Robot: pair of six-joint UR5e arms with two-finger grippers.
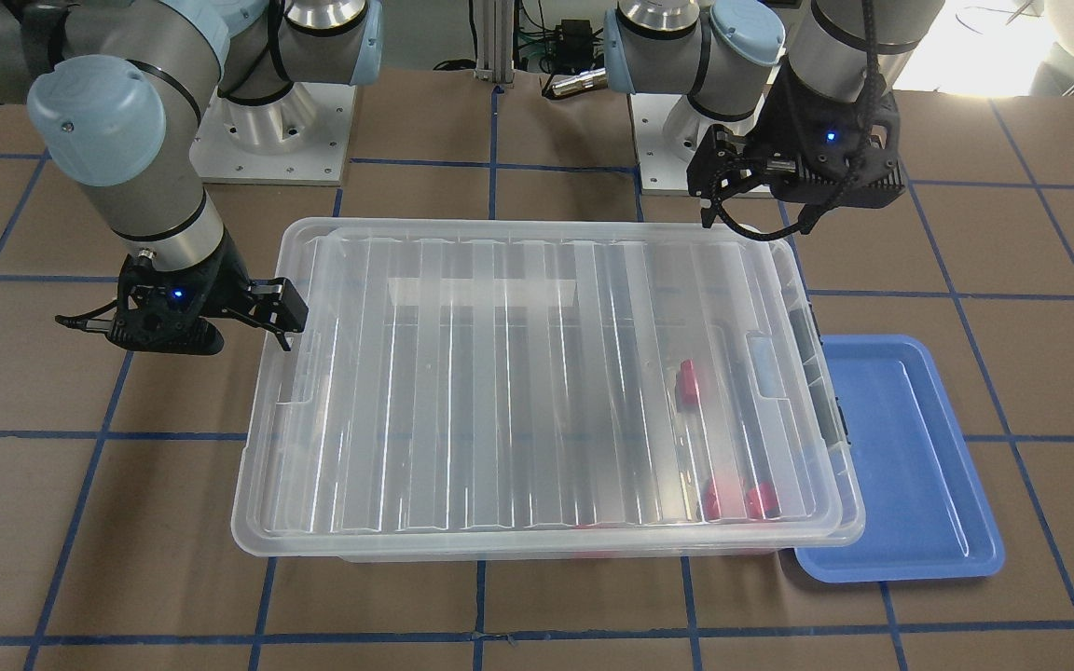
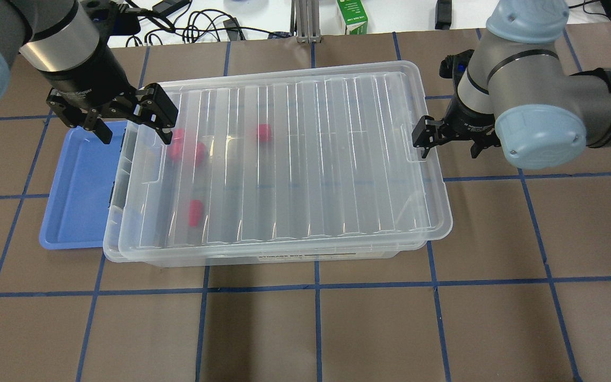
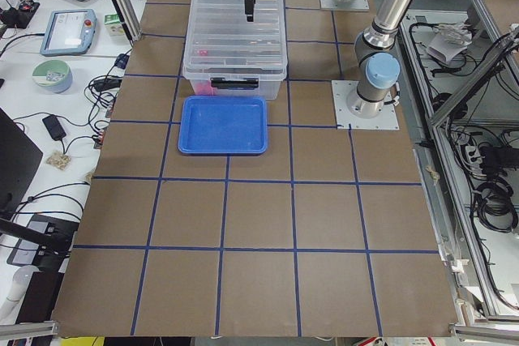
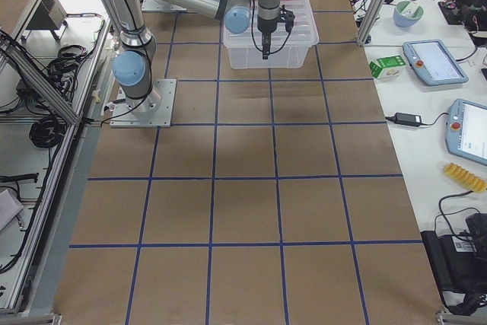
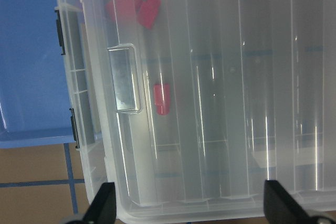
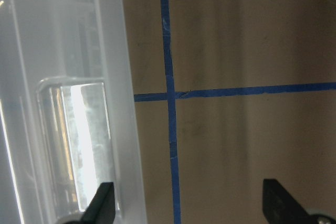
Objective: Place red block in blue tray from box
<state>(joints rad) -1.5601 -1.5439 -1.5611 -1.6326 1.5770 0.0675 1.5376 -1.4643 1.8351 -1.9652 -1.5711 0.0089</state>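
The box (image 2: 295,159) is a large clear bin with its ribbed lid on. Several red blocks lie inside, blurred through the lid: one (image 2: 195,212) near the front left, a cluster (image 2: 183,151) behind it, one (image 2: 264,132) further back. The blue tray (image 2: 80,201) lies empty against the box's left end. My left gripper (image 2: 133,124) is open and empty above the box's far left corner; its wrist view shows a red block (image 5: 161,98) under the lid beside a handle recess (image 5: 126,80). My right gripper (image 2: 447,144) is open and empty at the lid's right edge (image 6: 63,51).
The brown table (image 2: 369,329) carries a blue tape grid. Cables and a green carton (image 2: 352,16) lie beyond the far edge. The arm bases (image 1: 271,130) stand behind the box in the front-facing view.
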